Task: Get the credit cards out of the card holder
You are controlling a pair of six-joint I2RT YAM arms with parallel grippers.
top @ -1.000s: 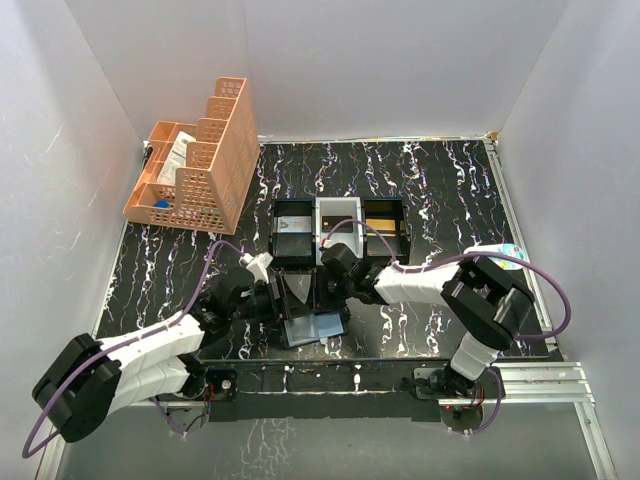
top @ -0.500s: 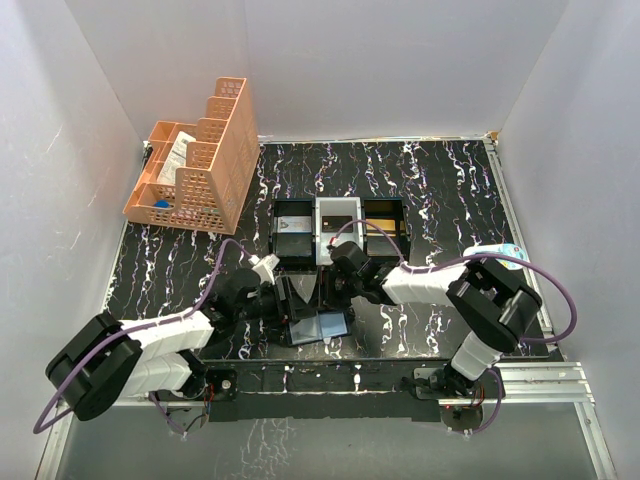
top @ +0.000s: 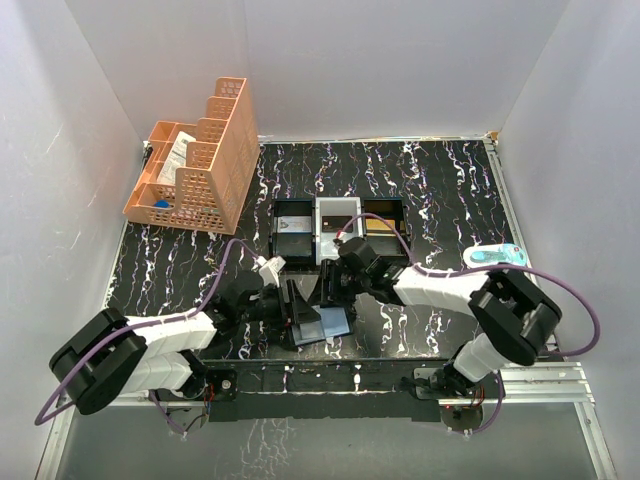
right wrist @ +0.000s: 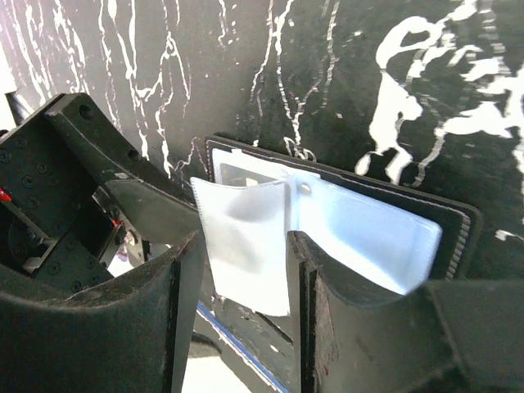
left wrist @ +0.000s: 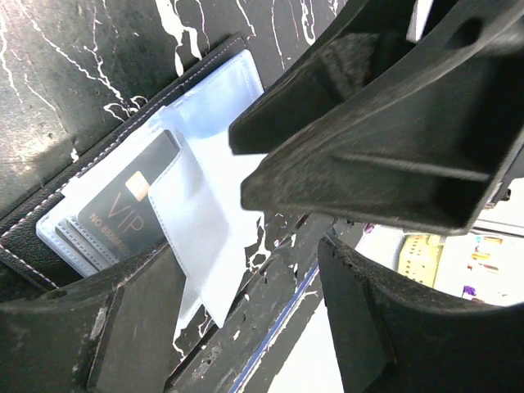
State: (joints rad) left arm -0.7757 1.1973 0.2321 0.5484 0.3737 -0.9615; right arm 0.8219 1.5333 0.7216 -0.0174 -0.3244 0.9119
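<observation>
The card holder (top: pixel 327 323) lies open near the table's front edge, black-edged with clear plastic sleeves (left wrist: pixel 214 131). A black VIP credit card (left wrist: pixel 123 214) sits in a sleeve on its left half. My left gripper (left wrist: pixel 246 250) is low over the holder (left wrist: pixel 49 246) and open, with a loose sleeve flap (left wrist: pixel 205 254) reaching between its fingers. My right gripper (right wrist: pixel 241 246) hangs over the holder (right wrist: pixel 368 229) from the far side, also open. One clear sleeve (right wrist: pixel 246 246) stands up in the gap, not pinched. In the top view the two grippers (top: pixel 300 308) (top: pixel 335 287) nearly meet.
A black-and-white three-compartment tray (top: pixel 340 222) stands just behind the grippers. An orange mesh organiser (top: pixel 200 165) sits at the back left. A small blue-and-white item (top: pixel 495 256) lies at the right edge. The table's front rail (left wrist: pixel 270 327) runs close under the holder.
My right gripper's jaws have widened and let the clear sleeve go loose. The right wrist has shifted slightly right. The left gripper has pushed further right onto the holder.
</observation>
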